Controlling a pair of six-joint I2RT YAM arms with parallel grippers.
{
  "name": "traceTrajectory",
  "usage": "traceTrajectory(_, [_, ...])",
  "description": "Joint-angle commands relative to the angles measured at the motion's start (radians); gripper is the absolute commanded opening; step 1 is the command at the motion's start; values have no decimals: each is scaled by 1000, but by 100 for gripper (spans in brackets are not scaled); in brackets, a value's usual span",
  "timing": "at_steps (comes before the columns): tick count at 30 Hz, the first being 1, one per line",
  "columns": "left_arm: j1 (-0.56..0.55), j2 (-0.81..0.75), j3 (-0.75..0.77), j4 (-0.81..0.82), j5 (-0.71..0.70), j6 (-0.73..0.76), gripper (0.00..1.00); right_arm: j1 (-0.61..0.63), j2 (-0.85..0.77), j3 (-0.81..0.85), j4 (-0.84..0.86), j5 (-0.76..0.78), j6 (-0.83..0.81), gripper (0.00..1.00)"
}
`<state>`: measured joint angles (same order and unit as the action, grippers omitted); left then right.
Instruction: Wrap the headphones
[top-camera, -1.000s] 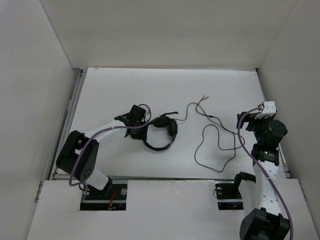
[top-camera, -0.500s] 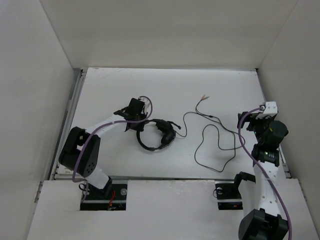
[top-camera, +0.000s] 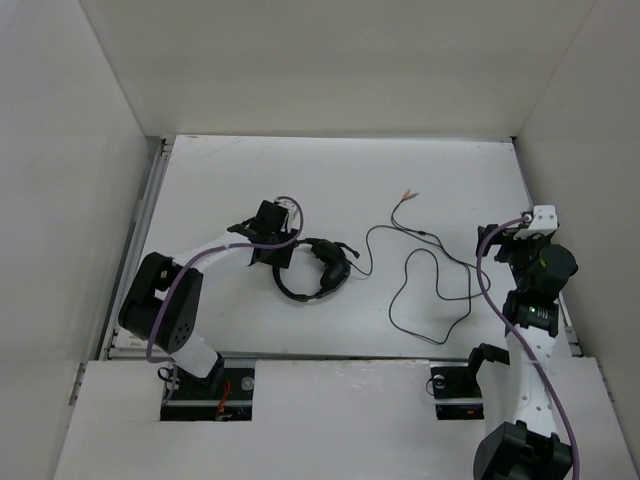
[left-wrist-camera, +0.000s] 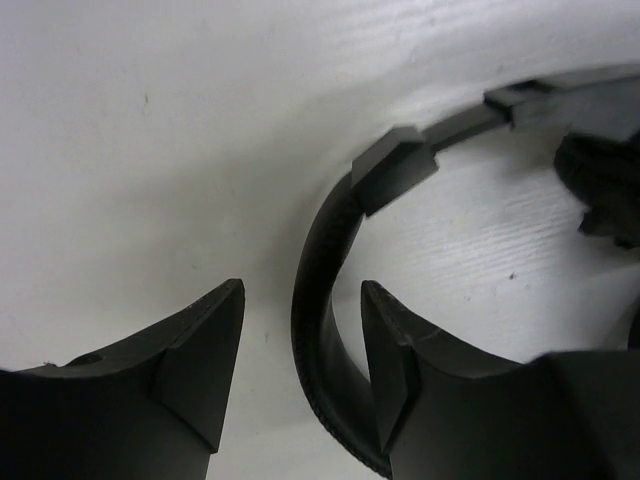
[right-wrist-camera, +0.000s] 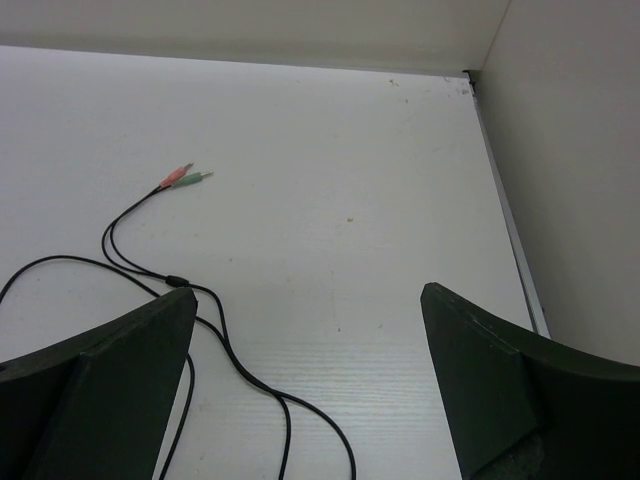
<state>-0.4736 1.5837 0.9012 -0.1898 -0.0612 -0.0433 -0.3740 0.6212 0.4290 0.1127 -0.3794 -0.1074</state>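
Note:
The black headphones (top-camera: 318, 272) lie on the white table (top-camera: 230, 180) left of centre. Their thin cord (top-camera: 392, 314) loops to the right and ends in pink and green plugs (top-camera: 408, 196). My left gripper (top-camera: 283, 258) is open with its jaws on either side of the headband (left-wrist-camera: 322, 235). The band is closer to the right finger (left-wrist-camera: 395, 350), with a wider gap to the left finger. An earcup (left-wrist-camera: 600, 170) shows at the upper right. My right gripper (top-camera: 505, 242) is open wide and empty above the table near the right wall. In the right wrist view the right gripper (right-wrist-camera: 308, 292) has the cord (right-wrist-camera: 230, 345) and the plugs (right-wrist-camera: 185, 178) ahead and to its left.
White walls enclose the table on the left, back and right. The right wall (right-wrist-camera: 570, 150) stands close beside my right gripper. Purple cables run along both arms.
The headphones have slid left and toward the near edge and turned, with my left gripper at the headband. In the last half second little has moved. My right gripper has shifted slightly right.

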Motion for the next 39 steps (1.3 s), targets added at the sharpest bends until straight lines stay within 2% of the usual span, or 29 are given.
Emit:
traceTrajectory(1, [3, -74, -62, -37, 9, -64, 47, -7, -11, 2, 59, -18, 12, 100])
traceTrajectory(6, [8, -105, -143, -19, 35, -99, 40, -19, -9, 2, 59, -18, 14, 100])
traceTrajectory(14, [23, -84, -165, 58, 55, -127, 31, -38, -9, 5, 59, -19, 21, 100])
traceTrajectory(22, [31, -51, -148, 124, 103, -150, 6, -41, -17, -3, 59, -19, 12, 100])
traceTrajectory(24, [48, -57, -113, 118, 129, -150, 0, -36, -17, -3, 59, -19, -1, 100])
traceTrajectory(28, [68, -100, -50, 90, 149, -139, 0, -6, -15, 11, 59, -22, -40, 100])
traceTrajectory(33, [132, -192, 112, -8, 155, -109, 0, 152, 26, 131, -1, -23, -166, 100])
traceTrajectory(39, [269, -307, 307, -72, 199, -73, 0, 295, 139, 318, -42, -23, -140, 98])
